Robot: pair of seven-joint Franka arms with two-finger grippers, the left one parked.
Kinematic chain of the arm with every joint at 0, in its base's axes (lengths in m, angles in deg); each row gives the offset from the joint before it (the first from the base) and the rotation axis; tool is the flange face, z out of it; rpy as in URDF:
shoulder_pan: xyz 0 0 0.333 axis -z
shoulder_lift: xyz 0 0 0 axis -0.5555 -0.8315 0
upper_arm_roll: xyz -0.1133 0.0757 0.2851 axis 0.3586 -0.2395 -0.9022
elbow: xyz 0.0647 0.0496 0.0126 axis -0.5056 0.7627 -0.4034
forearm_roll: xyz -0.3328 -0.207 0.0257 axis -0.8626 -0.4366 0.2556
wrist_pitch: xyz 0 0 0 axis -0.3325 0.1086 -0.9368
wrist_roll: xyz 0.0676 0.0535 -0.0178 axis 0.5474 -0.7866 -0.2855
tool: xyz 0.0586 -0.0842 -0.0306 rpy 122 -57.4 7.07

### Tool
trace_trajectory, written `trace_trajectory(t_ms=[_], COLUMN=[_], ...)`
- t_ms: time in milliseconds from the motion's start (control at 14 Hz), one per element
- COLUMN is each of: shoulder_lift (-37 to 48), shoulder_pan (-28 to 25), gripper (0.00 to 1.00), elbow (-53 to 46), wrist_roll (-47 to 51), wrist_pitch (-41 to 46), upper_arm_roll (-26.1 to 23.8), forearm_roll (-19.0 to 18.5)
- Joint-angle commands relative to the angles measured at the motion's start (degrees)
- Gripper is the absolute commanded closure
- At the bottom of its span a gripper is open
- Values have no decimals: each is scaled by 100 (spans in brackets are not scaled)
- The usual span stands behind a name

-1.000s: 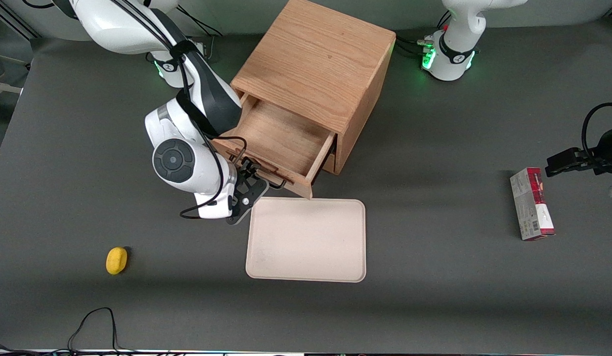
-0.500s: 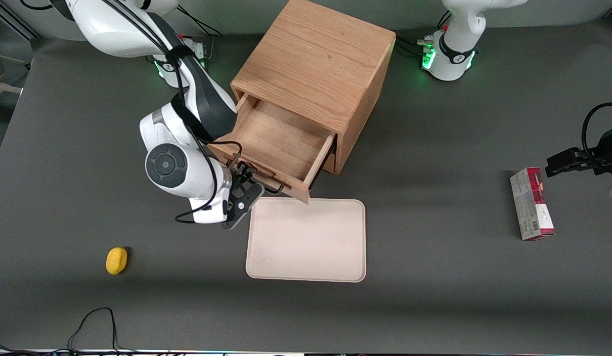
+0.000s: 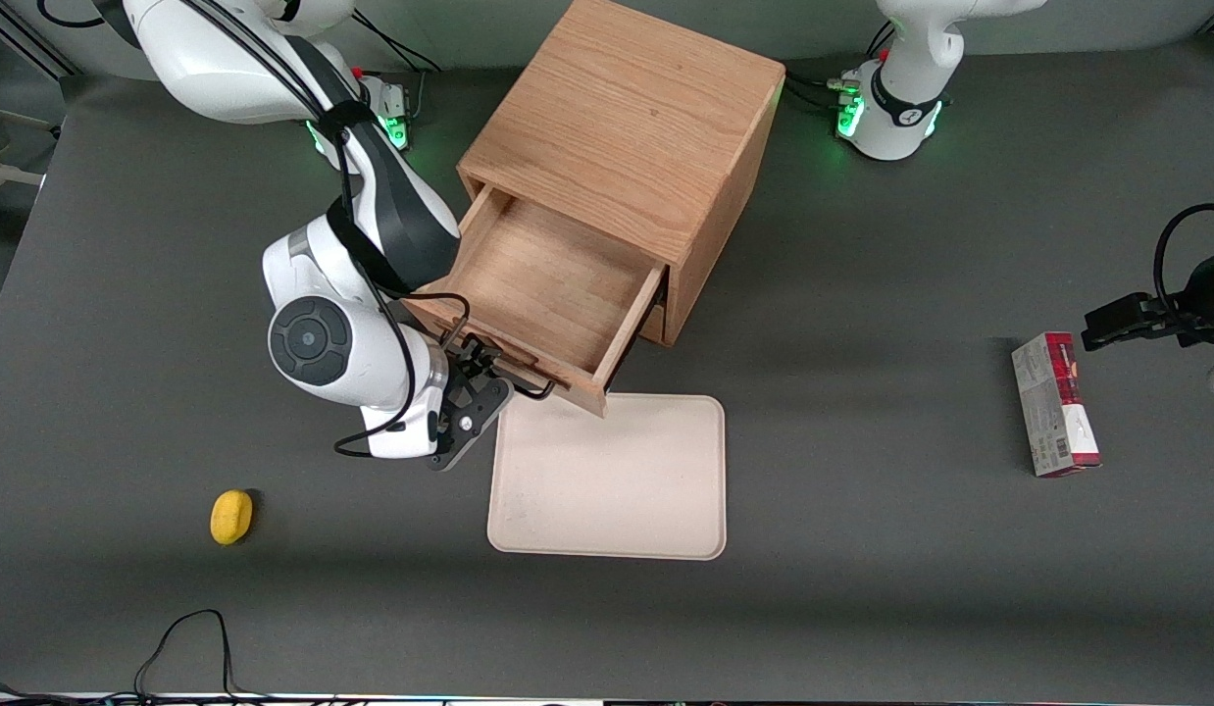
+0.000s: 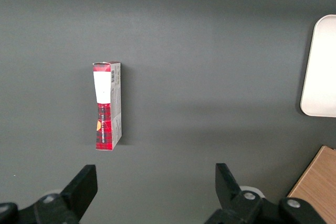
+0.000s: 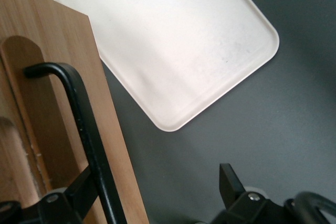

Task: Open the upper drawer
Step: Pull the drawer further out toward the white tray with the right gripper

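Observation:
The upper drawer [image 3: 548,284] of the oak cabinet [image 3: 627,118] stands pulled well out, and its plain wooden inside is bare. My gripper [image 3: 477,376] is at the drawer's front, open. One finger [image 5: 79,190] sits between the black bar handle [image 5: 86,129] and the drawer front [image 5: 47,77]; the other finger [image 5: 228,179] hangs free over the grey table. In the front view the handle [image 3: 517,378] shows as a thin black bar at the drawer's front edge. The lower drawer is hidden under the open one.
A cream tray [image 3: 607,480] lies just in front of the drawer, its corner under the drawer's front; it shows as well in the right wrist view [image 5: 168,40]. A yellow lump [image 3: 231,516] lies toward the working arm's end, a red box [image 3: 1054,402] toward the parked arm's.
The drawer has slid a little farther out of the cabinet, and my gripper and wrist have moved with its handle away from the cabinet.

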Motion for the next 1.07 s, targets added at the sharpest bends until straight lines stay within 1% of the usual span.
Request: trace_trajectory(t_ms=[0,1000], shoulder_lift=[-297,-596], shoulder_pan=[58,251], gripper=[0,0], elbow=[-465,-993], wrist_roll=[-131,-228], wrist_pitch=[32,-4], upper_arm_roll=[-12,-4], forearm_roll=[-78,-113])
